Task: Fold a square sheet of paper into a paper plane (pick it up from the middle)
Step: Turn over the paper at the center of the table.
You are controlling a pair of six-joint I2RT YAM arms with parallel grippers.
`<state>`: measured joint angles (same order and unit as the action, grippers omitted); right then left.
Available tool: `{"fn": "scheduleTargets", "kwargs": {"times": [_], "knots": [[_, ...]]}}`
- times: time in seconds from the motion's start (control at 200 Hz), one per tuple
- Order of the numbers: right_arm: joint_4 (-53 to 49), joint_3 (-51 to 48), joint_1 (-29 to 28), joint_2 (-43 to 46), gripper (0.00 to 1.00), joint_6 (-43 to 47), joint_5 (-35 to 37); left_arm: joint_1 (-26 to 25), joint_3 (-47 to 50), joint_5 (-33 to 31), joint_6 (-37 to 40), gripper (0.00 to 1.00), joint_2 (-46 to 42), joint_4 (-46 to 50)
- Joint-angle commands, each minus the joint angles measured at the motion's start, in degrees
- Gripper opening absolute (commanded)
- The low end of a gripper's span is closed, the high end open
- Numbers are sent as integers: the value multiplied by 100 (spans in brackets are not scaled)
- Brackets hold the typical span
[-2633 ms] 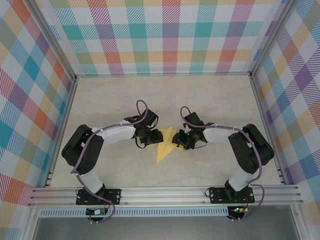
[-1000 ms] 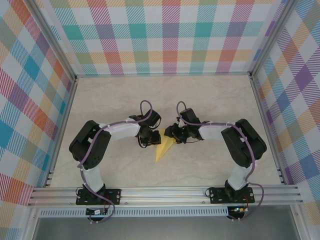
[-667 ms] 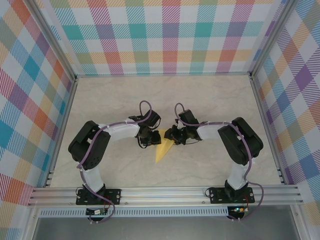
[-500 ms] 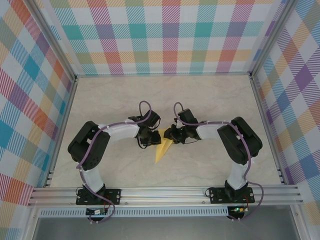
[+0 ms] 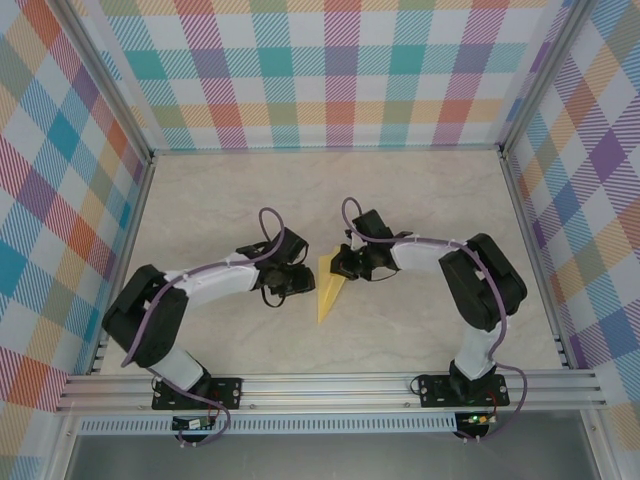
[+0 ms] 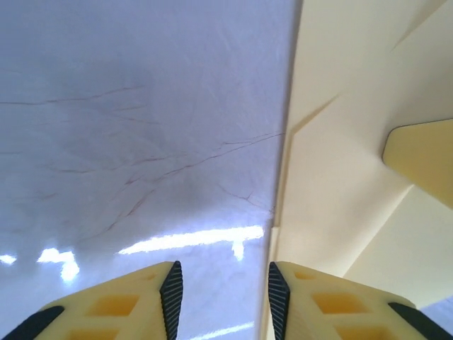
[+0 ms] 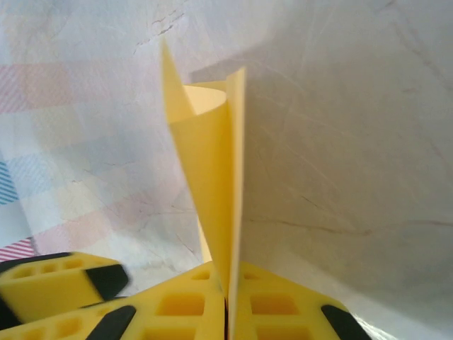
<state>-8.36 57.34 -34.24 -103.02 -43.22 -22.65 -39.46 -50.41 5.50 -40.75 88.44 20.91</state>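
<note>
Paper plane [image 5: 327,293] lies mid-table [image 5: 220,200], tip toward the bases. Left gripper [image 5: 298,282] sits at its left edge, jaws parted on nothing, maybe brushing the paper. Right gripper [image 5: 341,266] is clamped on the far end, flaps standing upright.

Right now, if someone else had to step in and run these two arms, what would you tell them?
Left gripper: open, holding nothing, low over the table right beside the paper's edge.
Right gripper: shut on the folded yellow paper, pinching its layers together at the wide end.
Paper: mid-table between the two arms, a narrow pointed wedge with its tip toward the arm bases.
Done: the square is folded down to a dart-like shape with a centre crease.
Left: probably the last wing folds, then letting go. Whether the wings are finished cannot be told from here.
</note>
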Motion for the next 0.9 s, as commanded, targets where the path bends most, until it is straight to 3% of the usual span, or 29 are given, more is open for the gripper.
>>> {"fn": "scheduleTargets", "kwargs": {"times": [0.0,0.225,0.39,0.62,0.895], "knots": [[-1390,514,-31,540,8,816,693,-48,269,-696,-281,41,-671,167],[-4355,1839,-47,903,9,1909,3005,50,950,-1686,-693,48,-2011,608],[-6033,2879,-291,359,9,1937,4901,171,1410,-2330,-1209,52,-2800,957],[-6829,3978,-1021,-1118,9,1391,5524,246,1658,-2741,-1630,55,-3496,1307],[-7396,5825,-1946,-3151,15,903,5399,255,1736,-2861,-1771,57,-3900,1547]]}}
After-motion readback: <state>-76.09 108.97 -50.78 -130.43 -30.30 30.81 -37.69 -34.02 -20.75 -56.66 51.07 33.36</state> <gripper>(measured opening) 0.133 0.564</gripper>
